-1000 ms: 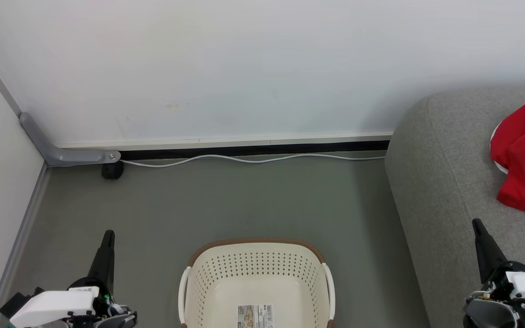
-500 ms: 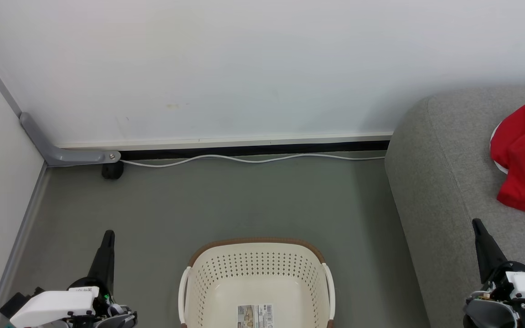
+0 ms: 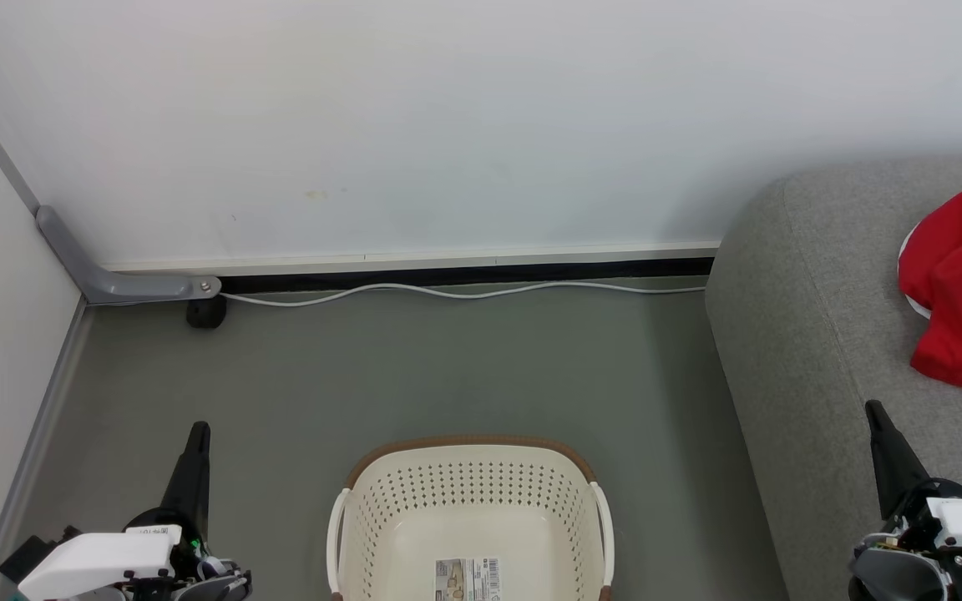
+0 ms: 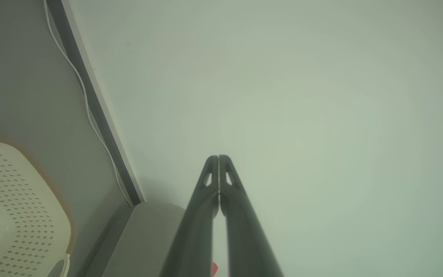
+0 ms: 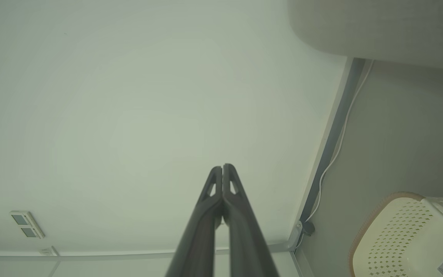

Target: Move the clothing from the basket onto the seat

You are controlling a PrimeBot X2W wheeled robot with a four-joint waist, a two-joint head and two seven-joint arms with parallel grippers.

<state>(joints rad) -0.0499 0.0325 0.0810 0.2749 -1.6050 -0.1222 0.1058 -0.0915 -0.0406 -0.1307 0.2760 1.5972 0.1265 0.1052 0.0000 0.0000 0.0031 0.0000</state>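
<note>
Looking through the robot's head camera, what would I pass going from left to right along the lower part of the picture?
left end effector → basket → seat → right end effector. The red clothing lies on the seat, level with that end effector across the picture, so it is left out of the order.

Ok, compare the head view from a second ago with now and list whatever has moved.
Nothing has visibly moved. The left gripper and right gripper stay shut and empty at the lower corners. The basket stands where it was, with just its paper label in the part in view. The red clothing still lies on the seat.
</note>
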